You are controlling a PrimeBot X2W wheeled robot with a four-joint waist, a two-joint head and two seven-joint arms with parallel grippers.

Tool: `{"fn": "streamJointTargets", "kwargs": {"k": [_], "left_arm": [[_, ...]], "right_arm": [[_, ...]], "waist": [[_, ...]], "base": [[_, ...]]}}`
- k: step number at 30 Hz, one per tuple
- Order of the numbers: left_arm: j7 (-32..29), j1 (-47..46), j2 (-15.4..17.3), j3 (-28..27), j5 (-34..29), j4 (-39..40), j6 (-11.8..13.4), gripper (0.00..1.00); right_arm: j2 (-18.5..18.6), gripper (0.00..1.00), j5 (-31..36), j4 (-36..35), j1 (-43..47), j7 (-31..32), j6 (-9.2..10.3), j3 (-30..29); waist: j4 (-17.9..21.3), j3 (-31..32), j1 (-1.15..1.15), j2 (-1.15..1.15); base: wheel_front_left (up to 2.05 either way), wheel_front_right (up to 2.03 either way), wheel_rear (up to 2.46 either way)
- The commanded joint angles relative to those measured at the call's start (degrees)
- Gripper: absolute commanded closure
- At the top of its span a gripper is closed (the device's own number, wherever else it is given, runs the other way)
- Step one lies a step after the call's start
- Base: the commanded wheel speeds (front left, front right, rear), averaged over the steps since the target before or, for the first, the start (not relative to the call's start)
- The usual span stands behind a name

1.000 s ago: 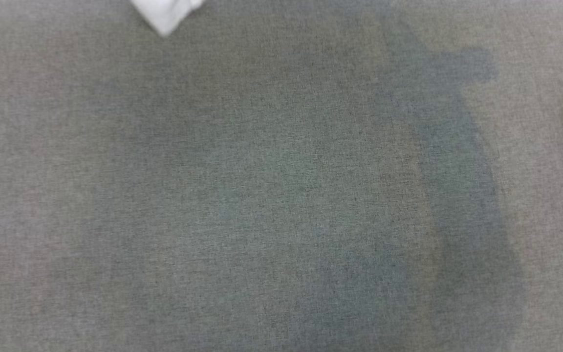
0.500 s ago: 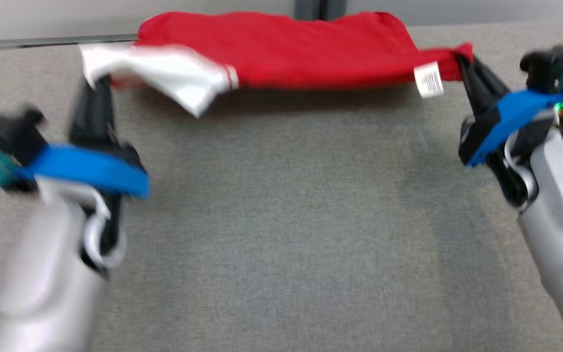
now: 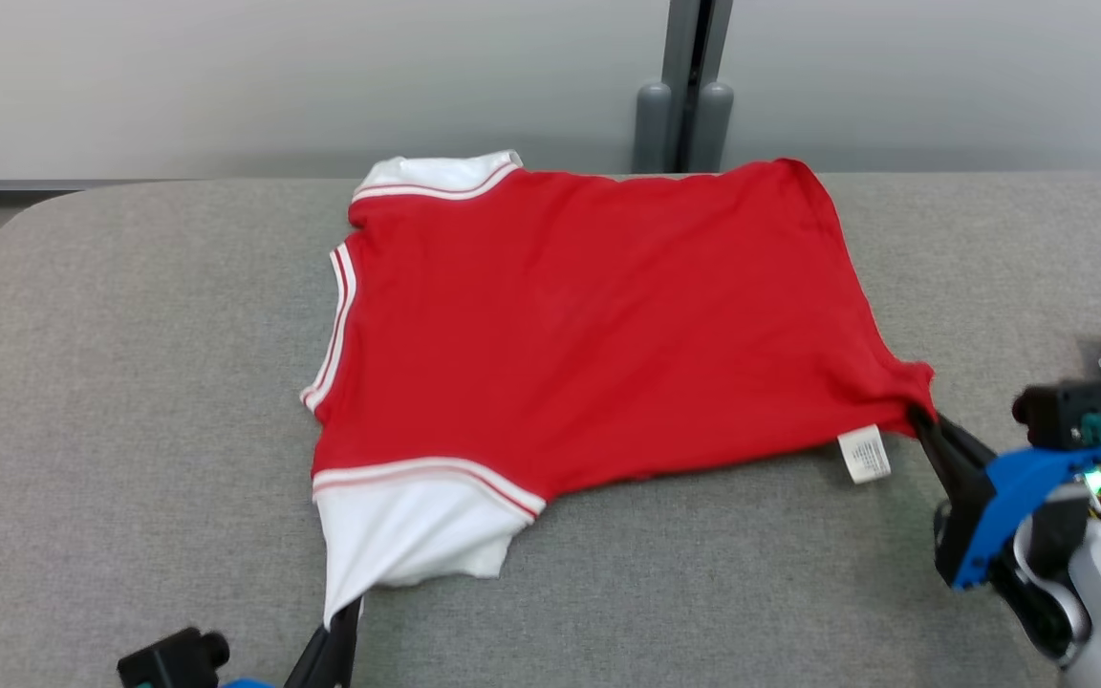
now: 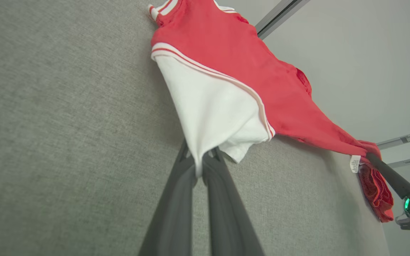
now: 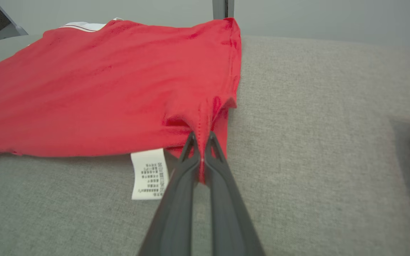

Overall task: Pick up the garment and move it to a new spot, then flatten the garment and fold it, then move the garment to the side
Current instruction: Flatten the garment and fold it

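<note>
While the left hand [image 4: 199, 163] pinches the garment [image 3: 589, 315] sleeve, the right hand [image 5: 200, 146] pinches its hem.

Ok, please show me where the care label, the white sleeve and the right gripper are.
care label [image 5: 148, 174]: right wrist view, middle of the printed tag.
white sleeve [image 4: 212, 113]: left wrist view, middle of the white cloth.
right gripper [image 5: 201, 139]: right wrist view, between its shut fingertips.
</note>
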State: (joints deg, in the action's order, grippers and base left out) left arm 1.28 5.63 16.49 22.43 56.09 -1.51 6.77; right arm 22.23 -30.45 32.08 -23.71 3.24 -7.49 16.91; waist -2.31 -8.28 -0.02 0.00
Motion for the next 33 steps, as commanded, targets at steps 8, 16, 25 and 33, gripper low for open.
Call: {"fn": "streamJointTargets", "kwargs": {"k": [8,16,25,33], "left_arm": [[-12.1,11.7,8.0,-0.2,4.3,17.7,7.8,1.0],[-14.1,14.5,11.0,-2.6,5.5,30.2,10.2,1.0],[-9.9,-3.3,5.6,-1.8,0.1,20.9,8.0,1.0],[-4.1,-18.8,0.3,2.6,-7.2,1.5,3.5,1.0]], "right_arm": [[-2.1,1.0,5.3,-16.6,17.6,13.0,-0.01,-11.3],[-9.3,1.0,12.0,-38.9,29.3,24.9,-0.01,-20.3],[-11.0,1.0,13.9,-37.4,23.8,26.7,-0.01,-19.5],[-10.9,1.0,13.2,-31.3,15.0,24.5,-0.01,-17.7]], "waist": [[-1.1,0.6,0.02,0.0],[-0.3,0.1,0.02,0.0],[0.8,-0.8,0.02,0.0],[1.9,-2.5,0.02,0.0]], "base": [[0.0,0.0,0.0],[0.0,0.0,0.0],[0.0,0.0,0.0],[0.0,0.0,0.0]]}}
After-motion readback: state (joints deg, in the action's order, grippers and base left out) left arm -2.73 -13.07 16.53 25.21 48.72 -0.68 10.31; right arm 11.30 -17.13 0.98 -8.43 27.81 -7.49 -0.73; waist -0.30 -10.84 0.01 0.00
